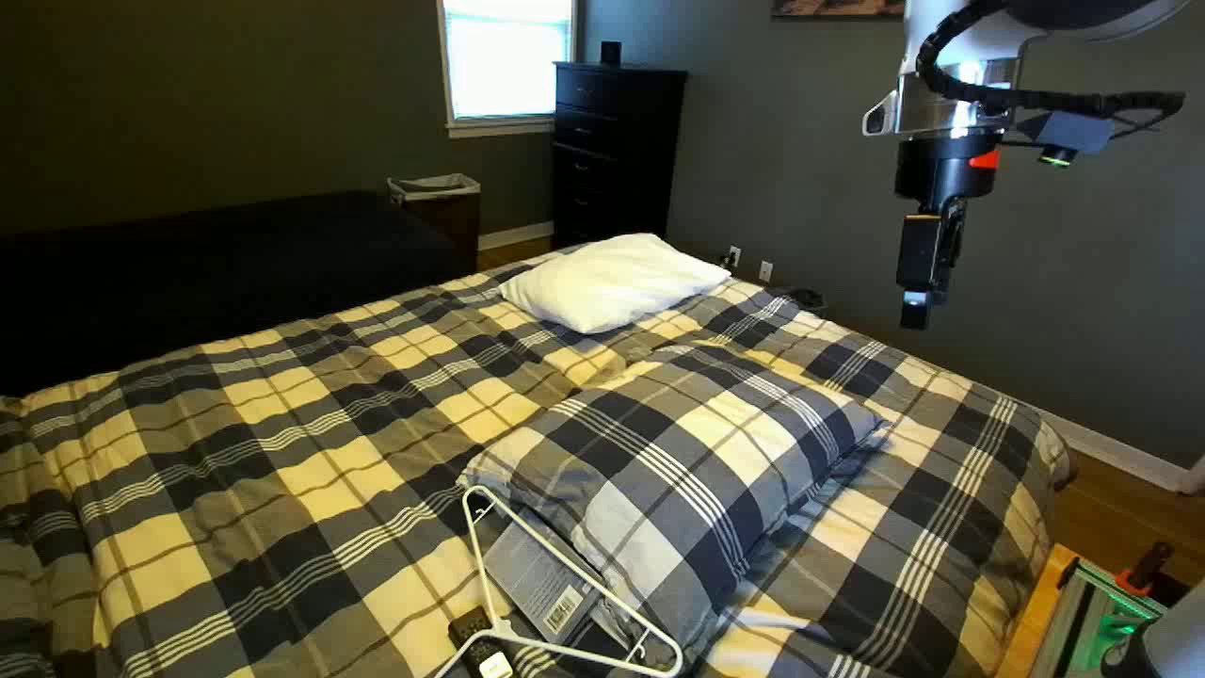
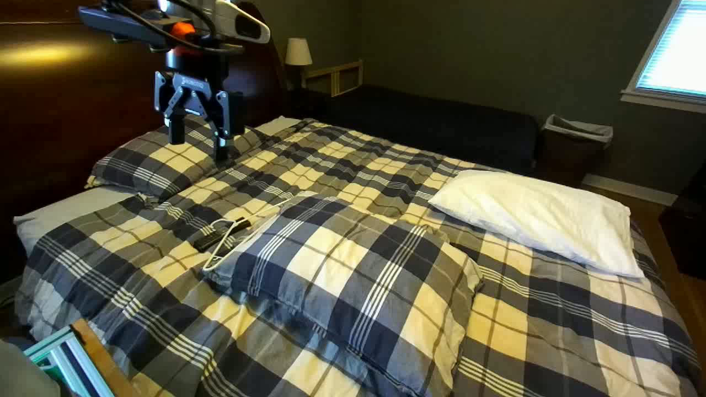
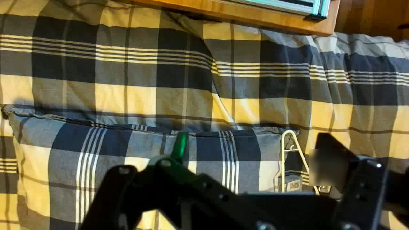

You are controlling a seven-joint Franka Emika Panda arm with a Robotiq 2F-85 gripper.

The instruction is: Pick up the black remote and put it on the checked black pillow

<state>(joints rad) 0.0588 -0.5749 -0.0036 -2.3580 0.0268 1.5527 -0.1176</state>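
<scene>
The black remote (image 1: pixel 470 625) lies on the plaid bedspread, partly under a white hanger; in an exterior view it is a small dark bar (image 2: pixel 209 240). In the wrist view it is mostly hidden behind a finger. The checked black pillow (image 1: pixel 697 443) lies beside it, and also shows in an exterior view (image 2: pixel 353 275) and the wrist view (image 3: pixel 209 147). My gripper (image 2: pixel 198 143) points down, high above the bed, with its fingers apart and nothing between them. It also shows in an exterior view (image 1: pixel 916 311) and the wrist view (image 3: pixel 253 142).
The white hanger (image 1: pixel 581 569) lies against the pillow, over a grey package (image 1: pixel 537 574) with a barcode. A plain white pillow (image 1: pixel 617 282) lies farther along the bed. Another plaid pillow (image 2: pixel 160 160) leans by the headboard (image 2: pixel 49 99). A wooden-edged stand (image 2: pixel 102 355) is at the bedside.
</scene>
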